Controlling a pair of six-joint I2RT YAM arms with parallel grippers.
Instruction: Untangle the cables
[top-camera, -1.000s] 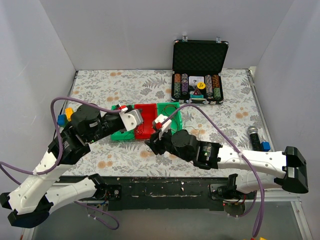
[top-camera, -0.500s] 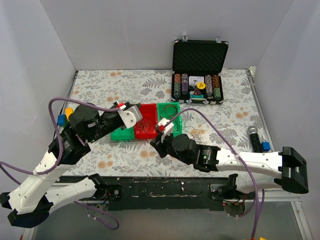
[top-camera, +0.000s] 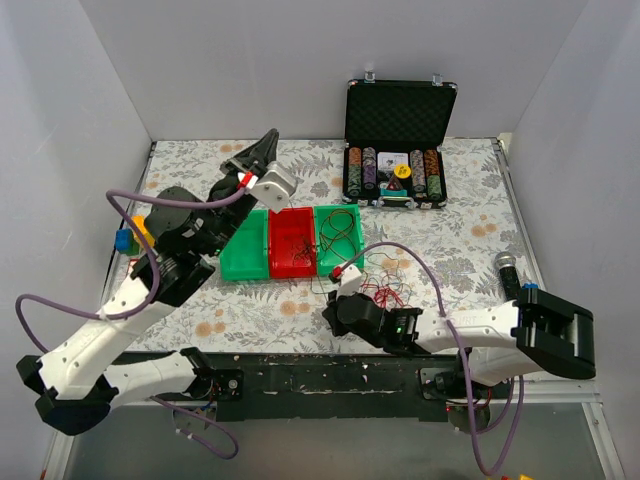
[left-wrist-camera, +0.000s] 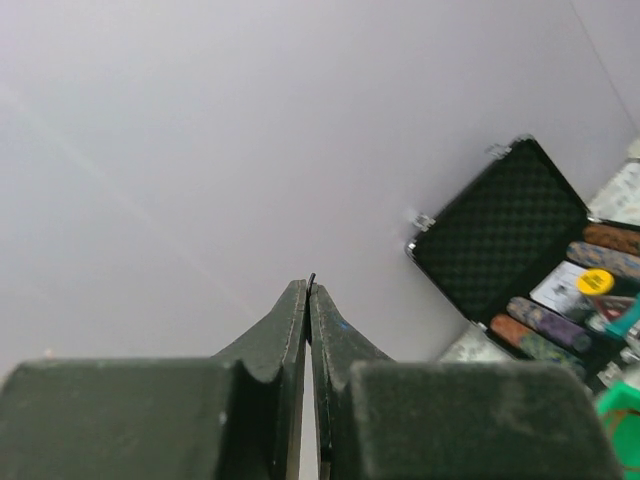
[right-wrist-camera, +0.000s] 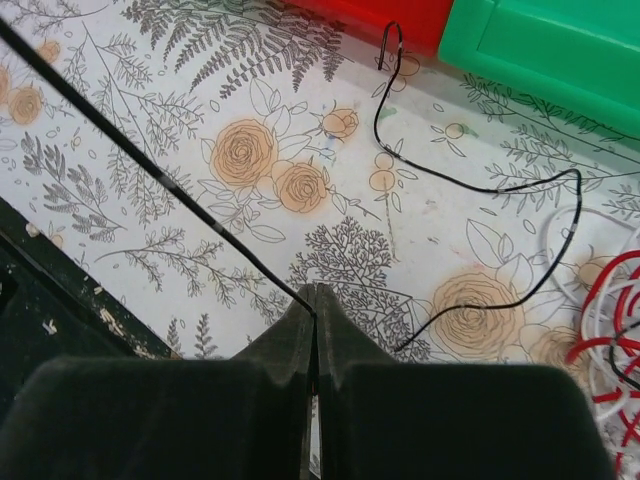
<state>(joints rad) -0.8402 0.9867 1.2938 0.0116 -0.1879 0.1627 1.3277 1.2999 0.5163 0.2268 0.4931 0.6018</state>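
Note:
The cables are thin red, black and white wires. A red and white tangle (top-camera: 384, 293) lies on the table by my right arm; more wires lie in the red bin (top-camera: 292, 262) and the right green bin (top-camera: 352, 243). My left gripper (top-camera: 270, 137) is raised high over the back of the table, shut on a black strand whose tip (left-wrist-camera: 311, 279) pokes out between its fingertips. My right gripper (top-camera: 329, 316) is low near the front edge, shut on a black strand (right-wrist-camera: 200, 215) that runs taut up and left. A loose black wire (right-wrist-camera: 480, 188) and red loops (right-wrist-camera: 610, 320) lie beyond it.
Three bins stand in a row mid-table, the left one green (top-camera: 242, 262). An open black case of poker chips (top-camera: 399, 150) stands at the back right. A black microphone (top-camera: 508, 270) lies at the right edge, small blue and yellow toys (top-camera: 128, 236) at the left edge.
My left gripper has risen from the bins, up and toward the back. My right gripper has moved toward the front edge. Red wires now lie on the table beside the right arm.

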